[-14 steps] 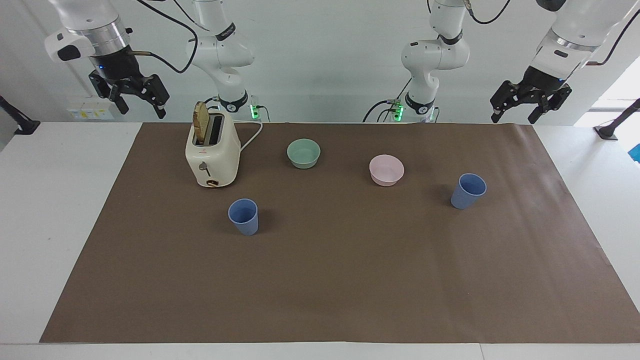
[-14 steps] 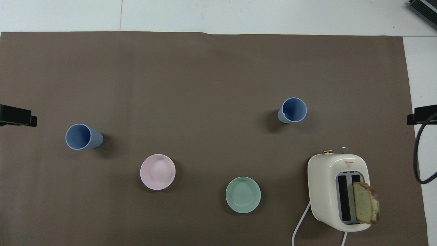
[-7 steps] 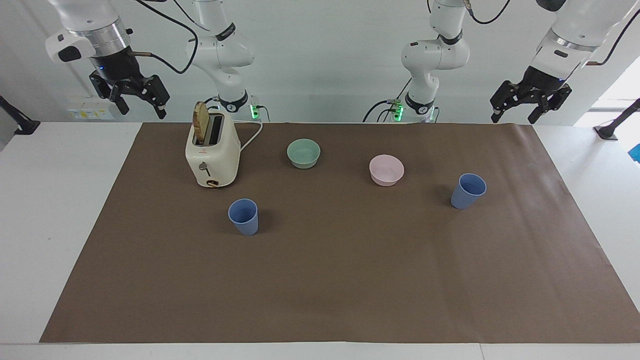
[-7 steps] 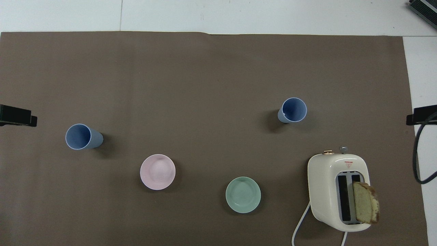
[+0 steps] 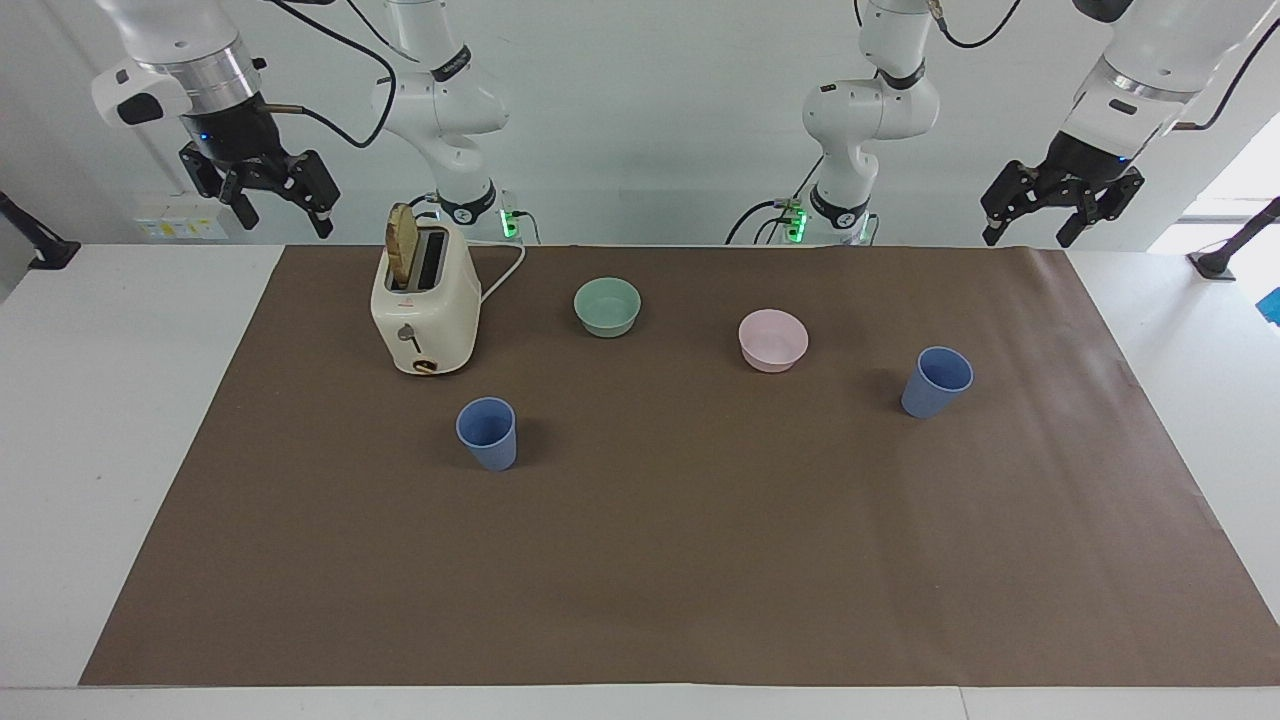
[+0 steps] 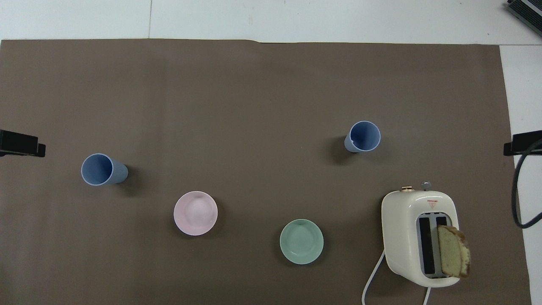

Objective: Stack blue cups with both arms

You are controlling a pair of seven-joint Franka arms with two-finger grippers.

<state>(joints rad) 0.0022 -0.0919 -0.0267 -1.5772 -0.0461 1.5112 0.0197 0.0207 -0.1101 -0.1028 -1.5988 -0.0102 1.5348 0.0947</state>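
Periwinkle-blue tapered plastic cups stand upright and well apart on the brown-papered tabletop (image 5: 700, 580): one cup (image 5: 487, 432) lower left of frame centre, just below the cream toaster (image 5: 424, 310); the other cup (image 5: 937, 381) at right of centre, beside the pink bowl (image 5: 773, 339). Nothing grasped yet; the opening reach is the step in hand. Right gripper (image 5: 272, 200) hangs at upper left, jaws spread. Left gripper (image 5: 1050, 215) hangs at upper right, jaws apparently spread too. Next: the left arm descends onto its nearer cup.
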